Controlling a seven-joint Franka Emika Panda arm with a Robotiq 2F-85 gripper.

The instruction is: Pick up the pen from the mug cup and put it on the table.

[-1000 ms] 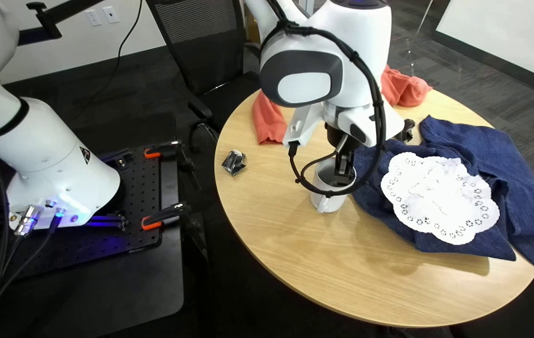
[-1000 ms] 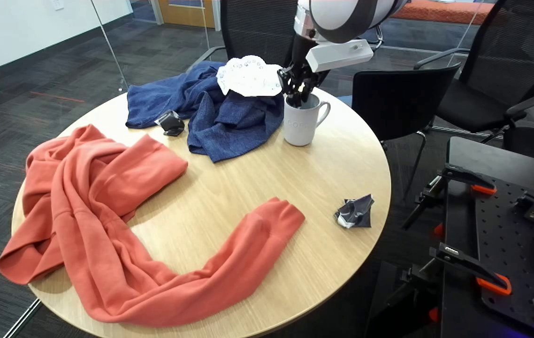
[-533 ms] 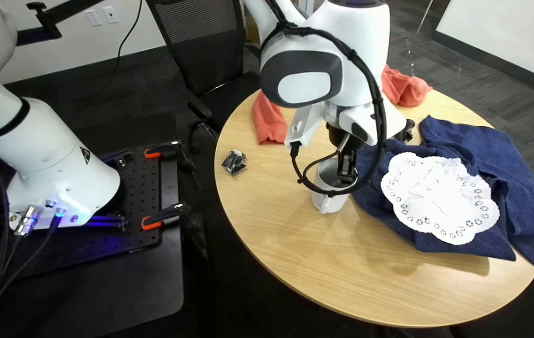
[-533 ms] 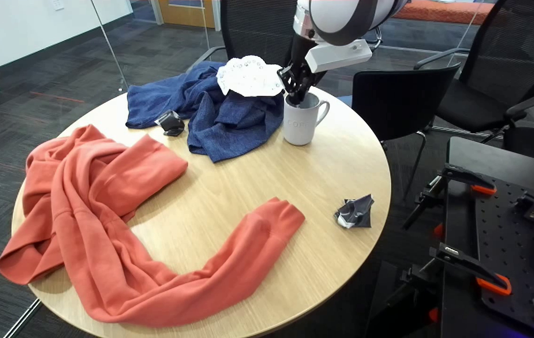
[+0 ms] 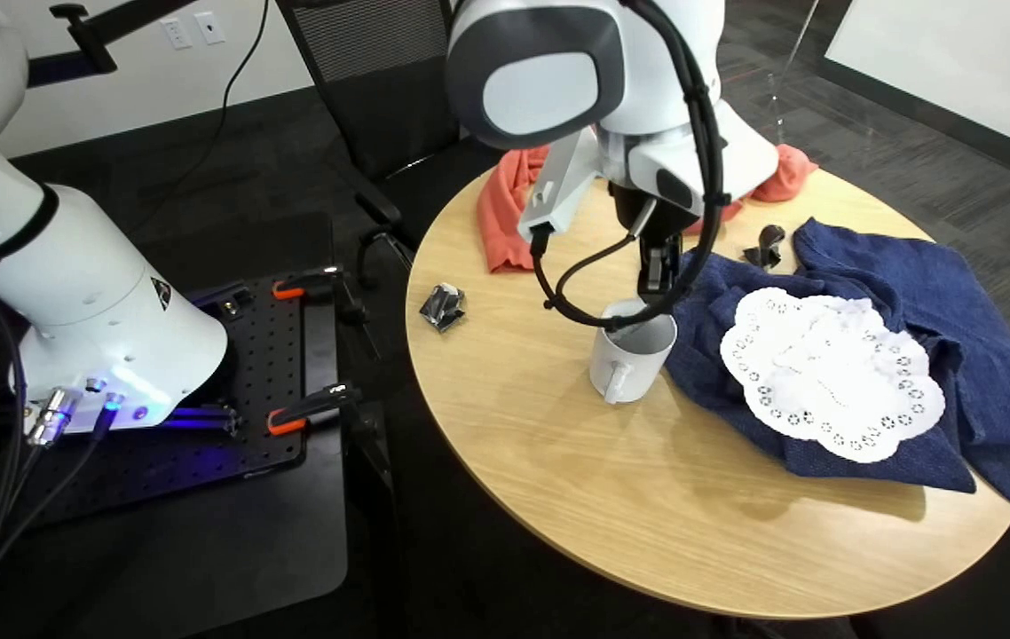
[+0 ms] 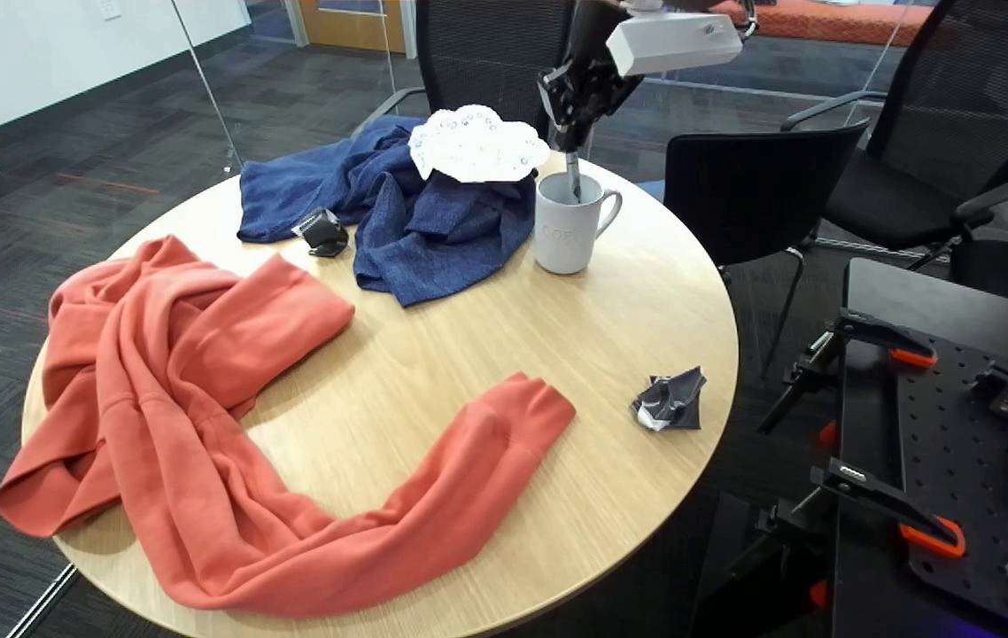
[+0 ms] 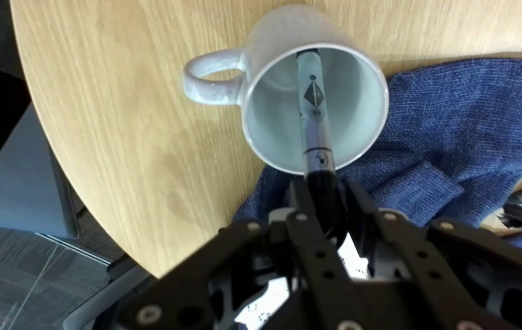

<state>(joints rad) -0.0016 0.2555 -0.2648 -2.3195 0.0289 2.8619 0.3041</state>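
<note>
The pen [image 7: 313, 105], pale grey with dark marks and a black upper end, is gripped by its black end. My gripper [image 7: 327, 195] is shut on it, above the mug cup [image 7: 272, 32]. The pen points down and its lower part is inside the mug's mouth. In an exterior view the pen [image 6: 573, 173] shows between the fingertips [image 6: 568, 142] and the mug [image 6: 562, 239]. The white mug [image 5: 629, 368] stands upright on the round wooden table [image 5: 505, 426], handle out to the side. In that view, the pen shows below the gripper [image 5: 658, 288], going down into the mug.
A blue cloth [image 5: 940, 284] with a white lace doily [image 5: 833, 373] on it lies beside the mug. An orange garment [image 6: 194, 354] covers another part of the table. A dark crumpled wrapper [image 6: 672, 399] and a small black lump [image 6: 322, 232] lie on the table. Chairs [image 6: 761, 195] stand around.
My gripper has risen from inside the mug to above its rim, bringing the pen partly up. The pen now shows below the fingertips. The mug has stayed nearly in place.
</note>
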